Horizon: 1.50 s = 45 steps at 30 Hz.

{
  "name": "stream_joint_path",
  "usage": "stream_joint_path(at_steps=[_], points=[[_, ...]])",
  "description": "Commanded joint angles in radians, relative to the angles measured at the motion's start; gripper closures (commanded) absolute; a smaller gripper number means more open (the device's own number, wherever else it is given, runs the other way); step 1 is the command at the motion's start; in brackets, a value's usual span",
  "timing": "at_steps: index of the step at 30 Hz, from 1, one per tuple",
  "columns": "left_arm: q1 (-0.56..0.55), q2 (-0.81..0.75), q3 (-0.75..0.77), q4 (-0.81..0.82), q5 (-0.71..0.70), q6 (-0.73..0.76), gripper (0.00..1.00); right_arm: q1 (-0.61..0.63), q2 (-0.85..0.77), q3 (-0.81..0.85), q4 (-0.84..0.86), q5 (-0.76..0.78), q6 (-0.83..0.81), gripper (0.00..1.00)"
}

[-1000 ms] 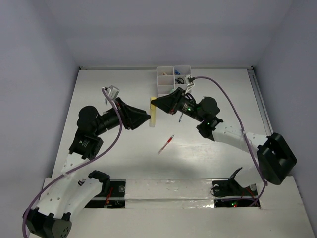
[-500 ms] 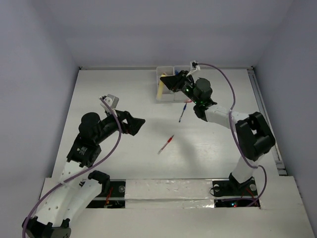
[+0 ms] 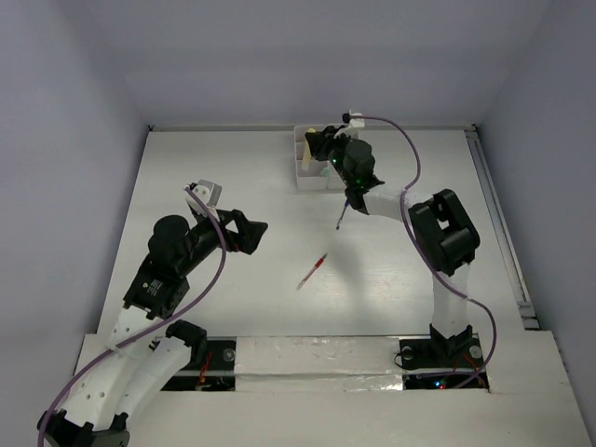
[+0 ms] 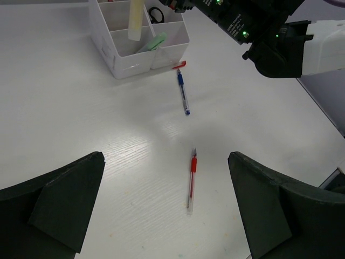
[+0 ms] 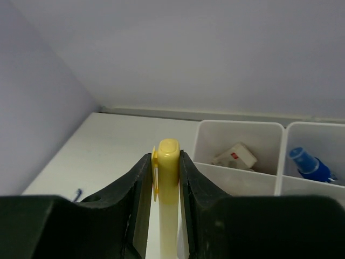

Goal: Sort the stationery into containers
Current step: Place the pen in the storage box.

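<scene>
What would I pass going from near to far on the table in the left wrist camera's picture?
red pen → blue pen → white organizer tray

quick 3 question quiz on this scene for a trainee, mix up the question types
1. True or false: the left gripper is holding the red pen.
2. What is the right gripper shut on? A eraser, B yellow marker, C scissors.
3. How many pens lie loose on the table?

Key: 1 false, it is open and the pen lies on the table; 2 B; 3 two, the red pen and the blue pen.
</scene>
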Motion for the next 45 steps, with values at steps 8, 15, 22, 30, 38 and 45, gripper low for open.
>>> stream_joint_path(at_steps=[8, 15, 22, 30, 38, 45], points=[[-0.007, 0.008, 0.025, 0.031, -0.014, 0.013, 0.01, -0.002, 0.069, 0.020, 0.173, 0.097, -0.121, 1.00], [-0.007, 0.015, 0.025, 0.032, -0.014, 0.013, 0.01, -0.002, 0.090, 0.005, 0.194, 0.100, -0.133, 1.00], [-0.007, 0.016, 0.025, 0.034, -0.014, 0.013, 0.01, -0.002, 0.095, -0.016, 0.197, 0.091, -0.142, 0.90], [-0.007, 0.016, 0.025, 0.031, -0.021, 0.011, 0.01, -0.002, 0.089, -0.049, 0.216, 0.078, -0.148, 0.75], [0.003, 0.018, 0.024, 0.034, -0.027, 0.011, 0.01, -0.002, 0.075, -0.052, 0.196, 0.055, -0.164, 0.50], [0.039, 0.047, 0.024, 0.035, -0.045, 0.002, 0.01, -0.002, 0.035, -0.059, 0.177, 0.035, -0.162, 0.46]])
